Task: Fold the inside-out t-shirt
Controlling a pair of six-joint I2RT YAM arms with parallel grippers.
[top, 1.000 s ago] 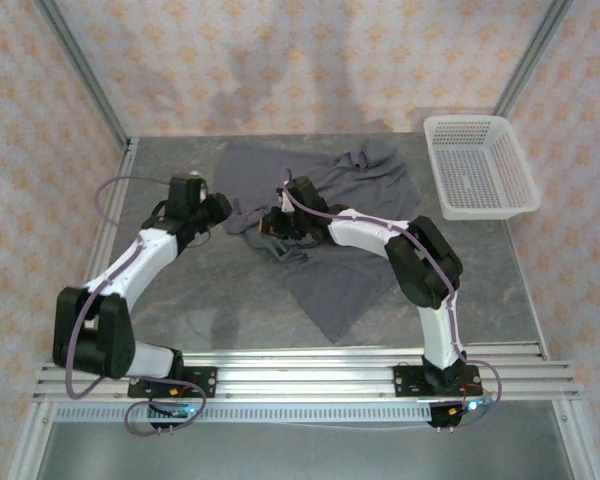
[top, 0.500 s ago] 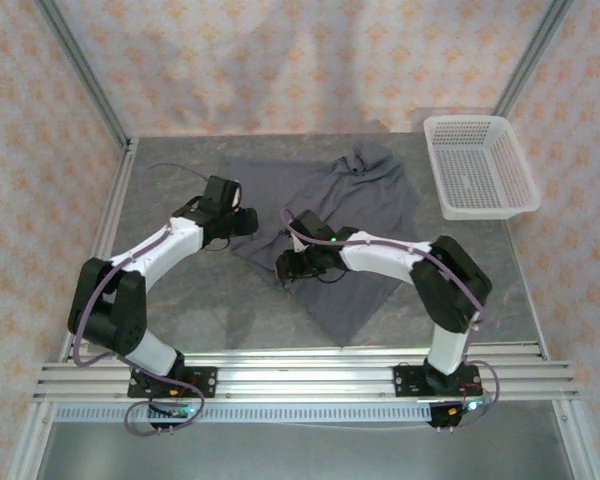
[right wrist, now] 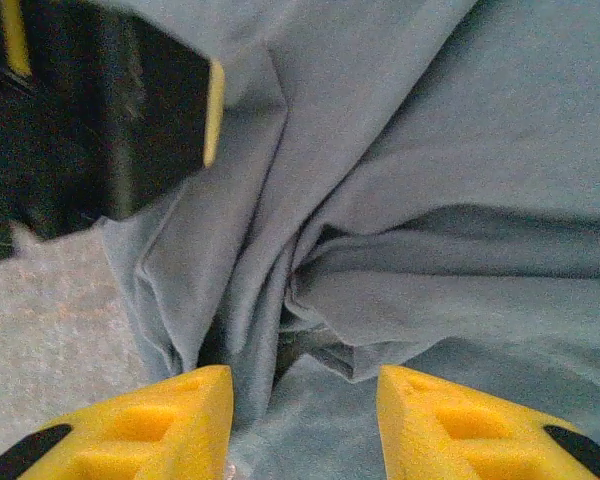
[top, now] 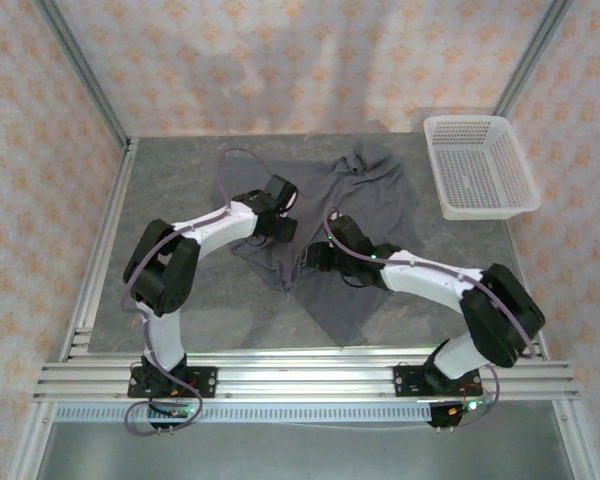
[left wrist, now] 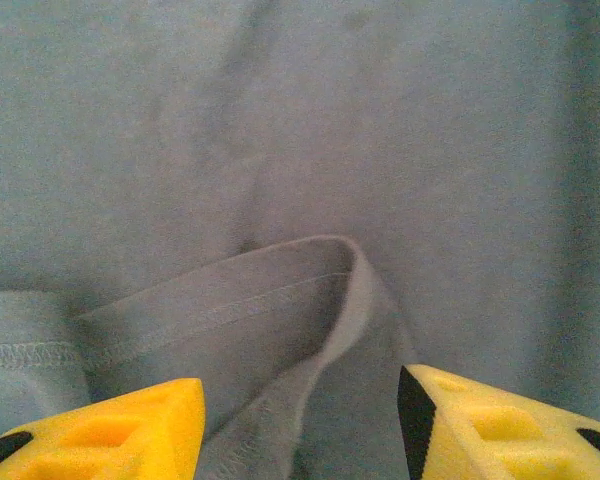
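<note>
Hovering over the inside-out t-shirt, left claw and right claw both spread.
Hemmed fold is lying just ahead of the left one.

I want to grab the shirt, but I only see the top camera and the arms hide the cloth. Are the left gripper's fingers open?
Observer: Yes. In the left wrist view the left gripper has its yellow fingers apart and is not pinching anything.
Operator: What's under it?
Observer: A stitched hem of the t-shirt, curled over in a loop.
Operator: And the right one?
Observer: The right gripper is open too, over a bunch of folds.
</note>
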